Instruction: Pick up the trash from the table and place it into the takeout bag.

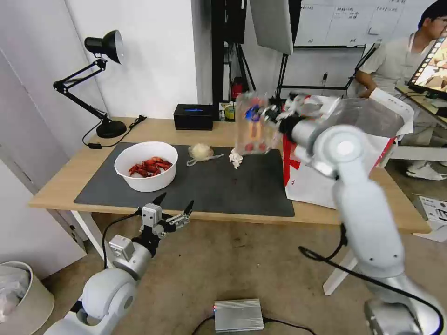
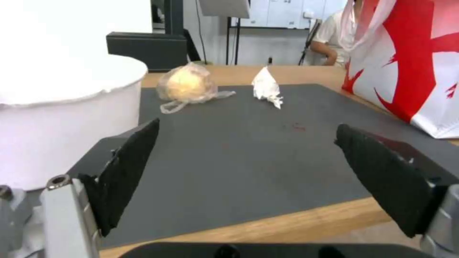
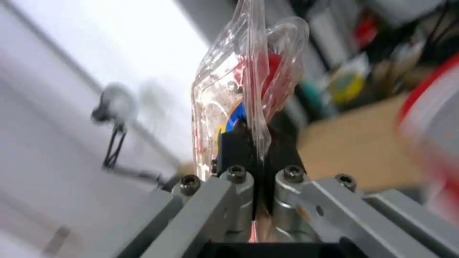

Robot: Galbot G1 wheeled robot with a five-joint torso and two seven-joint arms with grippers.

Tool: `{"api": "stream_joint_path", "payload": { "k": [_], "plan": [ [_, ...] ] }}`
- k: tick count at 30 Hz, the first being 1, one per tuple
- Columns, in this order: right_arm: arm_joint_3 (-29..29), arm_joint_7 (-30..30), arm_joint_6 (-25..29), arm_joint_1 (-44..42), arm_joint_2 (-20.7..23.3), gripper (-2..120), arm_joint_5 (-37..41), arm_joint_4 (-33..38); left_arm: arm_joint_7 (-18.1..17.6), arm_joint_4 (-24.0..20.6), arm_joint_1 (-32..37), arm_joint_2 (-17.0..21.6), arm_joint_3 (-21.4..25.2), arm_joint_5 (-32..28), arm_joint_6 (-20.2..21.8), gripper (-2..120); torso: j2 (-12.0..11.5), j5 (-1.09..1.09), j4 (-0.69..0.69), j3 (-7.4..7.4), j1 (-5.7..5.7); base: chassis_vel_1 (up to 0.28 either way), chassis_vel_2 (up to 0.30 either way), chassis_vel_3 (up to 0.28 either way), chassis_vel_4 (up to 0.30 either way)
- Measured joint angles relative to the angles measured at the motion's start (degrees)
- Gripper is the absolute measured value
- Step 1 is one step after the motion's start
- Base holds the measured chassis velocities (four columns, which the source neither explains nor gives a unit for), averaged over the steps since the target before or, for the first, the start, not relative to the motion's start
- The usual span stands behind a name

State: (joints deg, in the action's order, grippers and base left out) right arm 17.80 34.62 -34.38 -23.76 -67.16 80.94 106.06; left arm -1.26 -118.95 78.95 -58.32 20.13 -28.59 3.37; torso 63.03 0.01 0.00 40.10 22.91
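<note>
The clear hinged tray (image 1: pixel 252 123) with red bits hangs in the air above the far right part of the dark mat (image 1: pixel 223 186), just beside the takeout bag (image 1: pixel 321 181). The right tool (image 1: pixel 270 114) has it: in the right wrist view the two dark pads (image 3: pixel 234 143) are pressed together on the tray's thin plastic edge (image 3: pixel 249 82), with the tray standing up beyond them.

The takeout bag stands at the right end of the worktop (image 1: pixel 153 128), red panel toward the mat and its mouth open. The right arm reaches across in front of it and hides much of its face.

Below the lifted tray the white tissue wad (image 1: pixel 236 159) lies on the mat. To its left is the small clear plastic bag (image 1: pixel 201 152), and further left the white bowl of crayfish shells (image 1: pixel 146 165); these three sit apart from one another.

Behind them, at the back edge of the worktop, is a black box (image 1: pixel 193 116), and beyond that edge, off the table, a yellow tape roll (image 1: pixel 228 111); a black desk lamp (image 1: pixel 100 83) stands at the far left corner.

The left tool (image 1: pixel 173 204) hovers off the near edge of the worktop, in front of the bowl, its fingers (image 2: pixel 127 168) spread wide and holding nothing.
</note>
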Motion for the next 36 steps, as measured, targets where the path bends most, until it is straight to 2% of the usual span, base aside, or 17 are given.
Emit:
{"api": "stream_joint_path", "payload": {
  "k": [11,16,20,29,36],
  "plan": [
    [2.7,-2.9,4.0,4.2,9.7,0,-11.6,-3.8,-1.1,0.1,-0.4,-1.0,-2.0,0.3,-0.1,100,0.0,0.00,0.00,0.00,0.00,0.000,0.000,0.000,0.000],
    [3.5,-6.9,5.4,3.3,14.4,0,-20.4,-5.5,-1.3,0.1,-0.5,-1.1,-2.6,0.4,-0.1,100,0.0,0.00,0.00,0.00,0.00,0.000,0.000,0.000,0.000],
    [4.0,-8.5,5.7,1.4,16.6,0,-22.6,-5.6,-1.3,0.2,-0.7,-1.2,-3.0,0.4,-0.1,100,0.0,-0.02,-0.01,0.00,0.00,0.000,0.000,0.000,0.000],
    [5.9,-9.0,6.5,-4.5,16.6,0,-24.0,-4.8,-1.4,0.1,-0.6,-1.9,-3.6,1.2,-0.1,100,0.0,-0.01,0.00,0.00,0.00,0.000,0.000,0.000,0.000],
    [7.0,-8.7,7.0,-9.5,14.3,0,-25.0,-3.4,-1.4,-0.1,-0.4,-1.8,-3.4,1.3,-0.2,100,0.0,-0.02,0.00,0.00,0.00,0.000,0.000,0.000,0.000]
  ]
}}
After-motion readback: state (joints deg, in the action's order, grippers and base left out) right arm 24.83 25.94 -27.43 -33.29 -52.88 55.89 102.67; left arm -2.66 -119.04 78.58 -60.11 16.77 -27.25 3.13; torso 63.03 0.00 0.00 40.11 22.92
